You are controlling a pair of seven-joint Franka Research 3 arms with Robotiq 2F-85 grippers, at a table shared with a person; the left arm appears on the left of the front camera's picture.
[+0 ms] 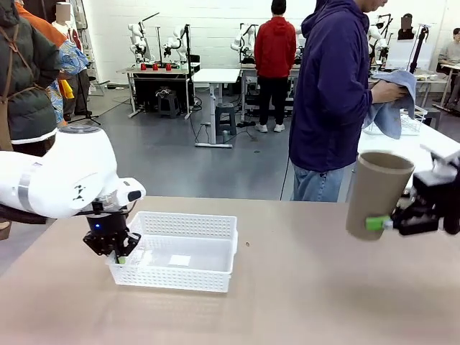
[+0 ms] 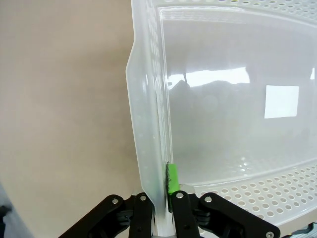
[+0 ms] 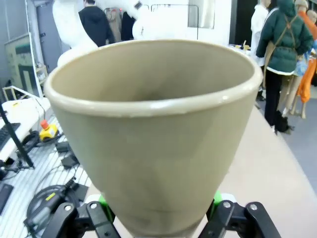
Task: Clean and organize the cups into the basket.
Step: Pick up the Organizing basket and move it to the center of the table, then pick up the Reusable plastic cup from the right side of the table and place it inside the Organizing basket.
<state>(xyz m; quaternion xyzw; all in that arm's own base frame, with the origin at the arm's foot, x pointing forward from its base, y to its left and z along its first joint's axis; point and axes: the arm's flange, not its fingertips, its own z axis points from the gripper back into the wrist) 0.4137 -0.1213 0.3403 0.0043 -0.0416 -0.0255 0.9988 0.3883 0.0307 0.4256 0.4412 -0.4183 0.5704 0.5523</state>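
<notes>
A shallow white perforated basket [image 1: 208, 233] sits on the table left of centre, with nothing inside it. My left gripper [image 1: 115, 253] is shut on the basket's left wall [image 2: 148, 148], one finger on each side of the rim. A beige-tan cup [image 1: 377, 192] hangs upright above the table's right edge, and my right gripper [image 1: 382, 224] is shut on its lower part. In the right wrist view the cup [image 3: 153, 134] rises between the green pads [image 3: 101, 201], its open mouth facing up.
A person in a dark hoodie [image 1: 332, 93] stands at the far side, holding a blue-grey cloth [image 1: 392, 100]. A white table [image 1: 410, 147] lies behind on the right. Bare tan tabletop [image 1: 302, 287] spreads between the basket and the cup.
</notes>
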